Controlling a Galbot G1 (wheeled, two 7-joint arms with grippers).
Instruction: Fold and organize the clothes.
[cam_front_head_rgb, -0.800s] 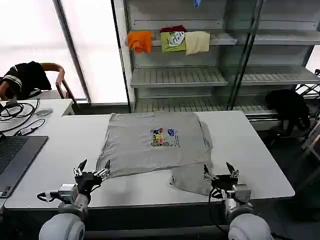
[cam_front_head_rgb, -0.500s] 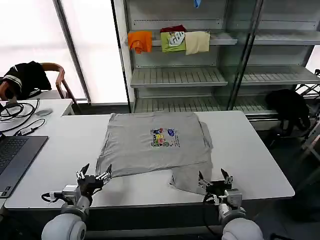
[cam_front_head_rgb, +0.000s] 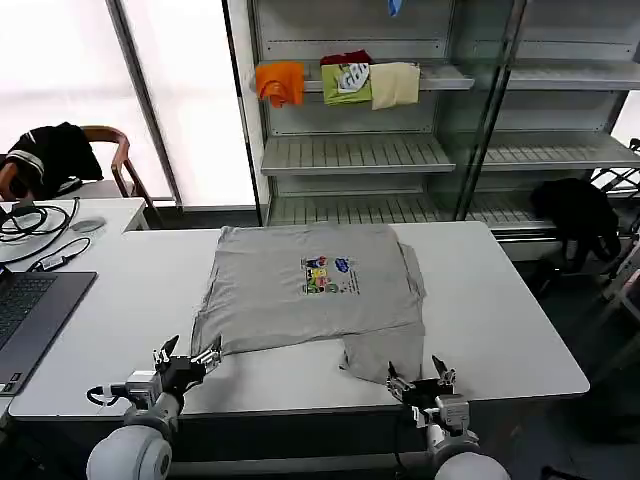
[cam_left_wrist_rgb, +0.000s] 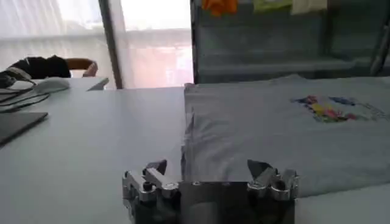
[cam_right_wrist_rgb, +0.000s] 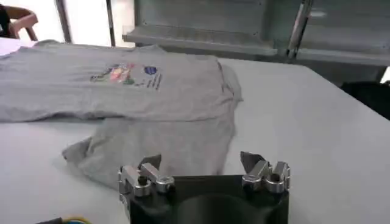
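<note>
The clothes, a light grey T-shirt with a small multicoloured chest print, lie spread on the white table, one part hanging toward the near edge. My left gripper stands open just short of the shirt's near left corner. My right gripper is open at the table's near edge, just before the shirt's near flap. In the left wrist view the shirt lies beyond the open left gripper. In the right wrist view the flap lies right ahead of the open right gripper.
A laptop and cables sit at the left. A shelf unit behind the table holds orange, green and cream folded garments. A chair with a black garment stands far left; another black garment at right.
Both grippers have moved lower; the right one has shifted left, in front of the shirt's flap. The shirt has not moved.
</note>
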